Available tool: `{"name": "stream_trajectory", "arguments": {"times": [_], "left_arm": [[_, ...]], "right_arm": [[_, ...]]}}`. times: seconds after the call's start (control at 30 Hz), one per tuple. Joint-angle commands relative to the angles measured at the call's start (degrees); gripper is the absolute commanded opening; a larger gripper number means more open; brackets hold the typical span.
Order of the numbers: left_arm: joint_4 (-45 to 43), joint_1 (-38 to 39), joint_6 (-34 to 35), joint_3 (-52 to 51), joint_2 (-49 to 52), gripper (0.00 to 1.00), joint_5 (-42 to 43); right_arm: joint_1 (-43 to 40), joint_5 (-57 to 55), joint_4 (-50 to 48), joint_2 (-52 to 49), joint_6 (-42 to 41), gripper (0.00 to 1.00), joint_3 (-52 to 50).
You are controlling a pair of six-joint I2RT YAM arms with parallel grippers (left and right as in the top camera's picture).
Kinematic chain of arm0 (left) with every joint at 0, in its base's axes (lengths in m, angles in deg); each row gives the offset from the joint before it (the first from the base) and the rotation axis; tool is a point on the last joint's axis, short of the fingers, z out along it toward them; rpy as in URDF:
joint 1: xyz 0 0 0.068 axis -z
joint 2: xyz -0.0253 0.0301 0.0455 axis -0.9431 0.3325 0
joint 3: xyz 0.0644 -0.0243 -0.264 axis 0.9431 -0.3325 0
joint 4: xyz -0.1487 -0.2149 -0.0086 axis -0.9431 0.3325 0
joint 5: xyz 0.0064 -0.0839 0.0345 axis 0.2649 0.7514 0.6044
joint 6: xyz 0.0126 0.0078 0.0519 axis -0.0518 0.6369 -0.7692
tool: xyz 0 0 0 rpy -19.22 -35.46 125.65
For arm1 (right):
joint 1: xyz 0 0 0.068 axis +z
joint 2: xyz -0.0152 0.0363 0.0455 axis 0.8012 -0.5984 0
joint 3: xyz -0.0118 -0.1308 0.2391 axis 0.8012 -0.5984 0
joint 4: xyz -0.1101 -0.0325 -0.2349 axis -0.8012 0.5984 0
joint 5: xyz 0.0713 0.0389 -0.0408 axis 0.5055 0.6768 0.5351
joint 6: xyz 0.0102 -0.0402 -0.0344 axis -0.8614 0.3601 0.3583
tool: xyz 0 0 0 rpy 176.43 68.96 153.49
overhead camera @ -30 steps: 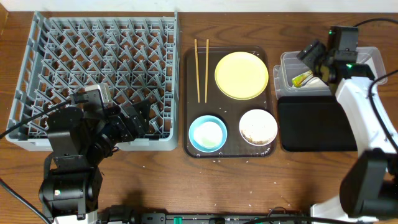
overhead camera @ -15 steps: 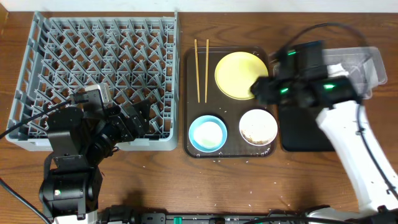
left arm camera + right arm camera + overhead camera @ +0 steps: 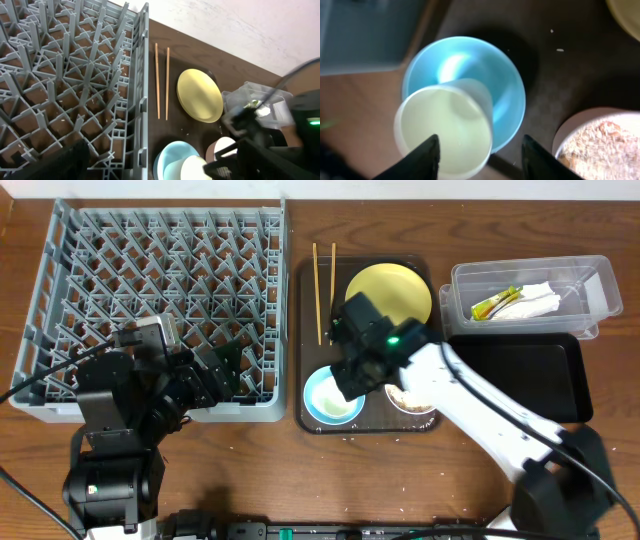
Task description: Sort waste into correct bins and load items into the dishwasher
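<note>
My right gripper (image 3: 345, 385) hangs open over the light-blue bowl (image 3: 322, 402) on the brown serving tray. In the right wrist view the small white cup (image 3: 445, 130) lies tilted in the bowl (image 3: 490, 65), and my open fingers (image 3: 482, 160) straddle the cup's rim without touching it. The white bowl (image 3: 605, 145) with rice scraps sits to its right. The yellow plate (image 3: 395, 285) and two chopsticks (image 3: 324, 280) lie at the tray's back. The napkin (image 3: 540, 300) and wrapper (image 3: 495, 304) lie in the clear tub (image 3: 590, 280). My left gripper (image 3: 225, 370) is open and empty over the dish rack (image 3: 160, 280).
The black tray (image 3: 520, 375) sits in front of the clear tub at the right. The brown serving tray (image 3: 305, 330) stands right beside the rack's right wall. A few rice grains lie on the table by the tray's front edge.
My right arm has swung left from over the clear tub to above the light-blue bowl and cup. The left arm has not moved.
</note>
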Motion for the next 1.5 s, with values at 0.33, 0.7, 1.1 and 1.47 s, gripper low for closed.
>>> {"name": "stream_trajectory", "arguments": {"times": [0.33, 0.7, 1.1, 1.47], "left_arm": [[-0.2, 0.0, 0.9, 1.0, -0.1, 0.95, 0.6], [-7.1, 0.0, 4.4, 1.0, 4.8, 0.95, 25.7], [-19.6, 0.0, 11.8, 1.0, 10.5, 0.94, 51.3], [-20.3, 8.2, 11.8, 1.0, 10.8, 0.91, 51.8]], "right_arm": [[0.1, -2.0, -0.3, -1.1, -0.3, 0.01, -0.2], [-7.8, 4.1, -9.0, 13.5, 3.7, 0.01, -0.2], [-23.1, 70.9, -22.1, 14.7, 16.0, 0.01, -0.2], [-16.5, 70.2, -26.1, 14.7, 16.4, 0.01, -0.2]]}}
